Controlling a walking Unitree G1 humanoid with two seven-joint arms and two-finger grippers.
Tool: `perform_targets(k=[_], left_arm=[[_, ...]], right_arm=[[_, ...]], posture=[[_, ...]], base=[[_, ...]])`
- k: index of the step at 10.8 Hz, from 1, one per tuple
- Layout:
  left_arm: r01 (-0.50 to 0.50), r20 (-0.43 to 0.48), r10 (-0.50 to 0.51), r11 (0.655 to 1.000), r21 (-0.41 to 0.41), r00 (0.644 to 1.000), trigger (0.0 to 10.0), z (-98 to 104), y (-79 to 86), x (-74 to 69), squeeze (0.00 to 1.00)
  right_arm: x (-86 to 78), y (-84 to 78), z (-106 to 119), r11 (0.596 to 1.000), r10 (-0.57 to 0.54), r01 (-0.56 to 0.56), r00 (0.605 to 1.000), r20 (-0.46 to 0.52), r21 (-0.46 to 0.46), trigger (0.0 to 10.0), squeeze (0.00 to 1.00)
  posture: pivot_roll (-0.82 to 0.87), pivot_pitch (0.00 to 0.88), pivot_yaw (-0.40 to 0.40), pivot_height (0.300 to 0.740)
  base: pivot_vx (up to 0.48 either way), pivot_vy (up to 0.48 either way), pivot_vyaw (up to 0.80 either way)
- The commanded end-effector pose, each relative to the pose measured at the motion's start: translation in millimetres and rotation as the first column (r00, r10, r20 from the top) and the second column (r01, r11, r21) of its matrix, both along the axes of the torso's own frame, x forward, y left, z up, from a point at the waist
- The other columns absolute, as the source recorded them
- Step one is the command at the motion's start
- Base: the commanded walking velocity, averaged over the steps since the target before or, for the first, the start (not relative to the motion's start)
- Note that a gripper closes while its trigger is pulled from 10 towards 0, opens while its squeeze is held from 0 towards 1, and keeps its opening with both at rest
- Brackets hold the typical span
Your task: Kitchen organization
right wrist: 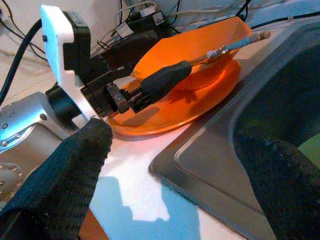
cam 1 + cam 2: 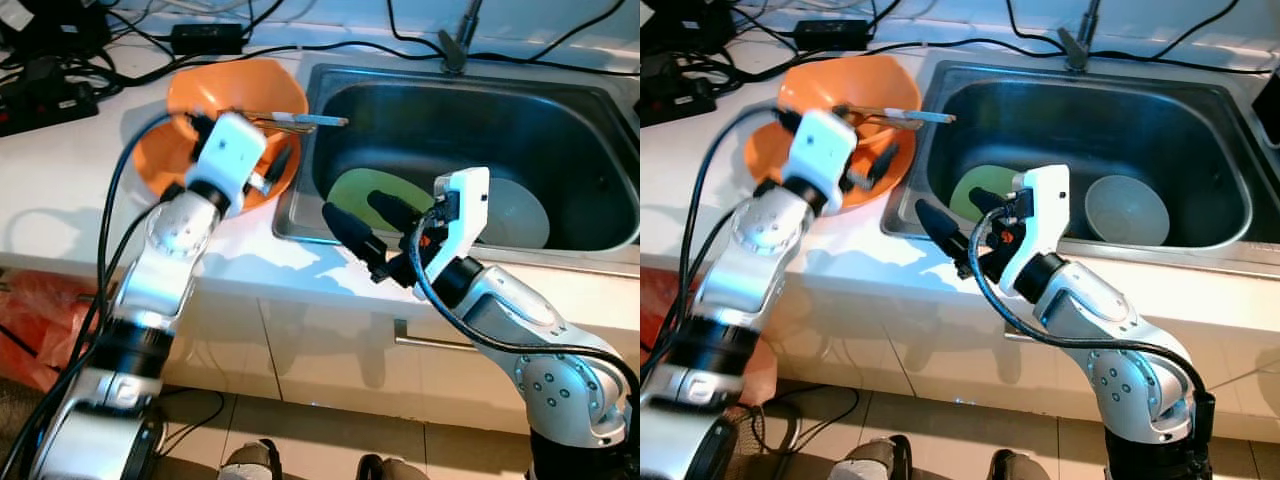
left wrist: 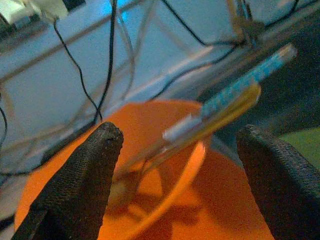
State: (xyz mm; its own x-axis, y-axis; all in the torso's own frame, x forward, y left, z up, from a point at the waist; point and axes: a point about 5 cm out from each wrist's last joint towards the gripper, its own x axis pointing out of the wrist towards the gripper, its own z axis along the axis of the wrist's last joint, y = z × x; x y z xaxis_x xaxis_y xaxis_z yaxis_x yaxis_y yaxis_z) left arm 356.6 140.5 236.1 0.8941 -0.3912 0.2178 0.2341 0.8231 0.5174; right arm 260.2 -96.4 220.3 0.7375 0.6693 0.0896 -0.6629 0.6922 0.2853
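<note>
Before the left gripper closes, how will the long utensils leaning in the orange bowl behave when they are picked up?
The thin utensils look stiff and light, so lifting them should take little force. They rest loosely across the rim of the orange bowl, overhanging the steel sink, so a nudge may tip them in. The open left gripper may catch only one of them.

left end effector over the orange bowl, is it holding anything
Nothing held: the left end effector is open above the orange bowl, its fingers apart either side of the utensils, touching neither.
</note>
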Motion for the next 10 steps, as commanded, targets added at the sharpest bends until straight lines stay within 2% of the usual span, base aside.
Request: perform_targets(k=[1, 5, 7, 8, 10], left_arm=[[0.028, 0.003, -0.029, 0.999, 0.018, 1.000, 10.0, -3, -8.5, 1.8, 0.00], [0.078, 0.031, -0.080, 0.995, 0.056, 0.996, 10.0, -13, -28.8, 10.1, 0.00], [0.083, 0.048, -0.086, 0.995, 0.060, 0.995, 10.0, -12, -31.0, 14.4, 0.00], [0.081, 0.078, -0.085, 0.995, 0.058, 0.993, 10.0, -6, -31.6, 16.7, 0.00], [0.083, 0.086, -0.087, 0.995, 0.052, 0.993, 10.0, -6, -29.7, 21.2, 0.00]], right_arm=[[-4.2, 1.1, 0, 1.000, 0.010, -0.010, 1.000, -0.002, -0.003, 10.0, 0.00], [-7.3, 1.9, 1, 1.000, 0.007, -0.007, 1.000, -0.002, 0.001, 10.0, 0.00], [-11.8, 1.6, 2, 0.999, 0.032, -0.032, 0.999, 0.001, 0.001, 10.0, 0.00], [-14.2, -2.4, 1, 0.998, 0.052, -0.052, 0.999, -0.003, -0.025, 10.0, 0.00], [-14.5, -5.4, 2, 0.999, 0.040, -0.040, 0.999, 0.004, -0.034, 10.0, 0.00]], posture=[[0.06, 0.150, 0.015, 0.740], [0.04, 0.163, 0.025, 0.740], [0.04, 0.169, 0.028, 0.740], [0.03, 0.171, 0.030, 0.740], [0.03, 0.176, 0.031, 0.740]], base=[[0.000, 0.000, 0.00], [0.000, 0.000, 0.00], [0.000, 0.000, 0.00], [0.000, 0.000, 0.00], [0.000, 0.000, 0.00]])
